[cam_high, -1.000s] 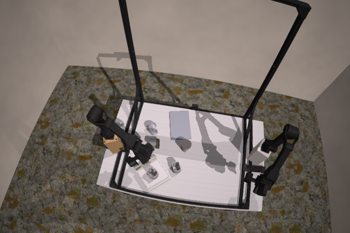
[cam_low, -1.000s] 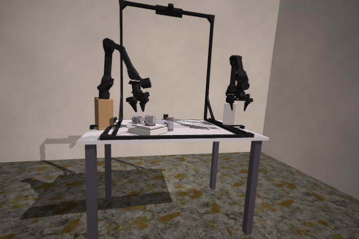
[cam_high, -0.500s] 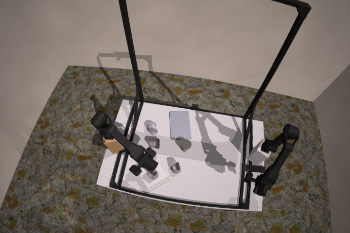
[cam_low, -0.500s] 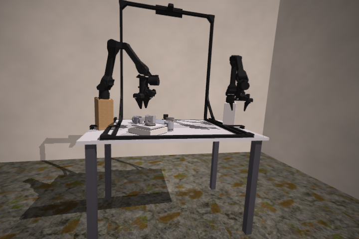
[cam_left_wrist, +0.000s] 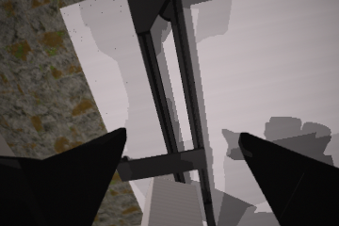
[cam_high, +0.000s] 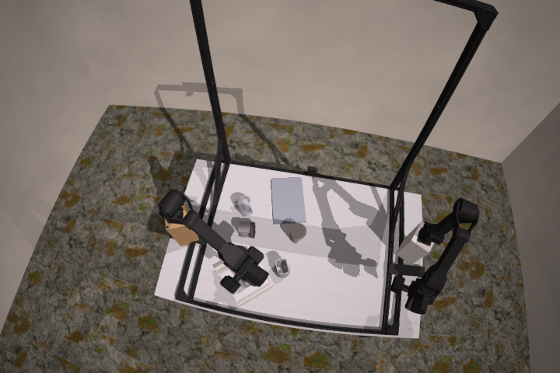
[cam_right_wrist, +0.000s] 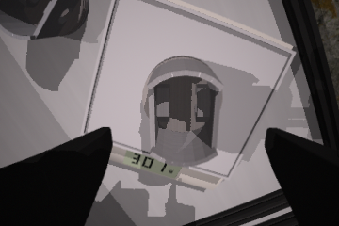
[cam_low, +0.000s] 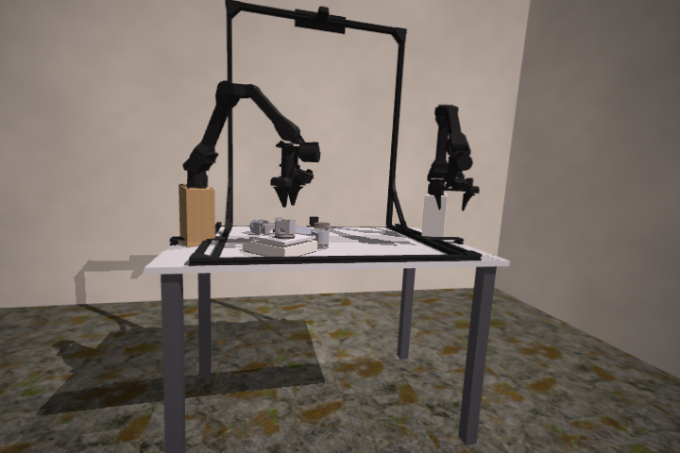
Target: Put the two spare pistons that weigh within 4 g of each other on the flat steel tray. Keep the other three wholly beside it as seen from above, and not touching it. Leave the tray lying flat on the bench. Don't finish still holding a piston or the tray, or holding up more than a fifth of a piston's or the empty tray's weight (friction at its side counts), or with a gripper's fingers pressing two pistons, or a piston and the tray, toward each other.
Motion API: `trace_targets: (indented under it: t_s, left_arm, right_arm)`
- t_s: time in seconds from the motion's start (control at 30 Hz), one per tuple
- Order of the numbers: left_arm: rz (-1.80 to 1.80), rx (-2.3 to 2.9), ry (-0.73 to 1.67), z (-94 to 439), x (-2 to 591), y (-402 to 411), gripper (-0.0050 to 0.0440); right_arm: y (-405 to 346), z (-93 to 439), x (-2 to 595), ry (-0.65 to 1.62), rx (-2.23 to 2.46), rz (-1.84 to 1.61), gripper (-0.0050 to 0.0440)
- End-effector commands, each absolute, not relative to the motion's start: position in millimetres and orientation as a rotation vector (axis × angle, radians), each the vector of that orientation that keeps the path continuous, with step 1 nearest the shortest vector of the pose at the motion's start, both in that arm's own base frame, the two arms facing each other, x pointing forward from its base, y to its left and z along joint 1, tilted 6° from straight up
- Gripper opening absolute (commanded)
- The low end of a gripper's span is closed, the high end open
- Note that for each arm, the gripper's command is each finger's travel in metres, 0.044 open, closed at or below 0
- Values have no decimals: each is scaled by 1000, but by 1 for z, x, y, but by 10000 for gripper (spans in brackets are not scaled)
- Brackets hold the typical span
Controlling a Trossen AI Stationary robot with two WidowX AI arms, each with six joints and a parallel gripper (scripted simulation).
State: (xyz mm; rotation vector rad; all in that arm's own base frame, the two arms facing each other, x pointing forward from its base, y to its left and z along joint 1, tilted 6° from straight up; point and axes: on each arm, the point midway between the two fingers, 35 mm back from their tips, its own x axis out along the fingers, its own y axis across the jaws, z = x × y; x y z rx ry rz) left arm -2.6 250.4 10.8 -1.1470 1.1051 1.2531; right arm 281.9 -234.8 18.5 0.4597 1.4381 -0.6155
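On the scale [cam_high: 254, 294] [cam_low: 280, 248] [cam_right_wrist: 116, 94] is one piston [cam_high: 244, 284] [cam_low: 284, 226] [cam_right_wrist: 182, 146], below the open right end effector [cam_high: 243, 269] [cam_low: 288, 205] [cam_right_wrist: 188, 137]; left end effector [cam_high: 407, 287] [cam_low: 451, 208] [cam_left_wrist: 184, 132], also open, is well apart.

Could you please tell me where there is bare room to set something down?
Between the steel tray and the black frame on the left arm's side, only shadows show. It's crowded around the weighing scale: one piston on it, another beside it, the right claw above.
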Motion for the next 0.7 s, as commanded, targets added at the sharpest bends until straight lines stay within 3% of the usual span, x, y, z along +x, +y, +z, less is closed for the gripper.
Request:
trace_targets:
  t_s: [0.0, 0.3, 0.67]
  left_arm:
    - [1248, -1146, 1106, 11, -2, 250, 440]
    - [1248, -1146, 1106, 11, -2, 250, 440]
    - [1248, -1146, 1106, 11, -2, 250, 440]
  right_arm:
    - [-242, 17, 291, 1470, 471, -605, 378]
    - [-242, 16, 291, 1706, 565, -563, 378]
    - [-243, 1, 291, 1706, 565, -563, 378]
